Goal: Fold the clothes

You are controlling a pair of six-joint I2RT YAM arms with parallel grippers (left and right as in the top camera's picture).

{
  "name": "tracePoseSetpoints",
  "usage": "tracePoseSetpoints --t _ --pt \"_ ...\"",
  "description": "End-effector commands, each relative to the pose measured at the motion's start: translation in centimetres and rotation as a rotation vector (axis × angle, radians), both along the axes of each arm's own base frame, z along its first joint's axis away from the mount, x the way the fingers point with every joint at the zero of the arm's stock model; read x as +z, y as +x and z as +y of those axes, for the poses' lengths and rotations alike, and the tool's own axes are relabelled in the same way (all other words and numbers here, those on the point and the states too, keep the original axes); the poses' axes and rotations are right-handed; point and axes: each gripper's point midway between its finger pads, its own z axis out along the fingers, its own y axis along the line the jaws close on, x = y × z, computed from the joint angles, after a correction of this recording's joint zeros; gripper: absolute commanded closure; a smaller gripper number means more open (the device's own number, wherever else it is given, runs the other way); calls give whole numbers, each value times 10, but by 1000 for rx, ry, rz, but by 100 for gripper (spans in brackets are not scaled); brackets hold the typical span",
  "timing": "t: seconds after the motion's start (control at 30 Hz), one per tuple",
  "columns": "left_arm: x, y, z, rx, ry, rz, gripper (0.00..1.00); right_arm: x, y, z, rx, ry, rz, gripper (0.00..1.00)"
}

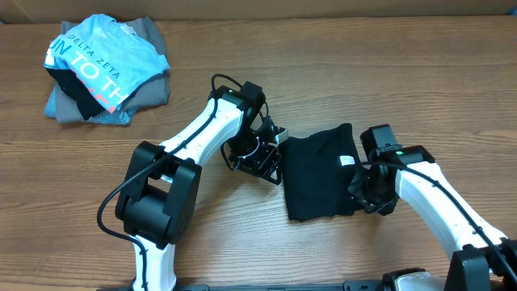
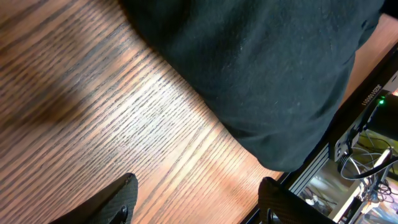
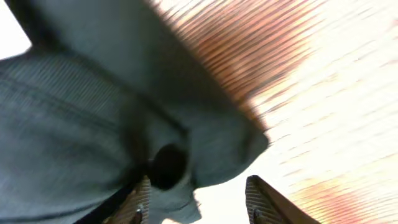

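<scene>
From the overhead camera I see the black garment (image 1: 319,178) lying on the table (image 1: 242,242) between my 2 arms, right of centre. It is already drawn in to a compact, roughly rectangular block, with its small white neck label (image 1: 347,160) showing near the right edge.

The left pincer (image 1: 271,162) sits just beside the garment's left edge. In its wrist view the 2 fingers (image 2: 121,199) are spread wide over bare wood with nothing between them, and the cloth lies ahead of them. The right pincer (image 1: 365,190) is at the garment's right edge. Its wrist view is blurred and overexposed, but the fingers (image 3: 261,199) stand apart with bright table showing in the gap, so I read it as spread too. A rounded corner of cloth droops close to the other finger, and I cannot say whether it touches.

Top left, well apart, sits a pile with the light blue shirt (image 1: 97,56) and a grey garment (image 1: 153,85).

My judgement is that the folding is mostly done. The outline is uneven, wider at the lower end and with a slanting top edge. What is left looks like squaring the edges or making 1 more fold to halve the block.
</scene>
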Motion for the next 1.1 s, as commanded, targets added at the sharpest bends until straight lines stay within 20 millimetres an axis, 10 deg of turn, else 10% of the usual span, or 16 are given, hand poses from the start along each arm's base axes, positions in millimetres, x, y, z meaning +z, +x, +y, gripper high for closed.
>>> tracePoseSetpoints --t 0.0,0.2,0.53,1.0,1.07 --pt "-1 -2 0 1 4 2 35 11 9 -15 -57 -39 -39 47" --pt "0 21 -14 2 -65 -96 39 35 10 21 52 184 -85 47" --pt "21 79 -53 0 -266 -352 89 20 5 44 134 322 -86 84" --pt "-30 96 -30 20 -88 -378 79 -49 7 27 60 211 2 88" --pt "-28 92 -25 32 -88 -342 64 -47 6 26 59 209 12 88"
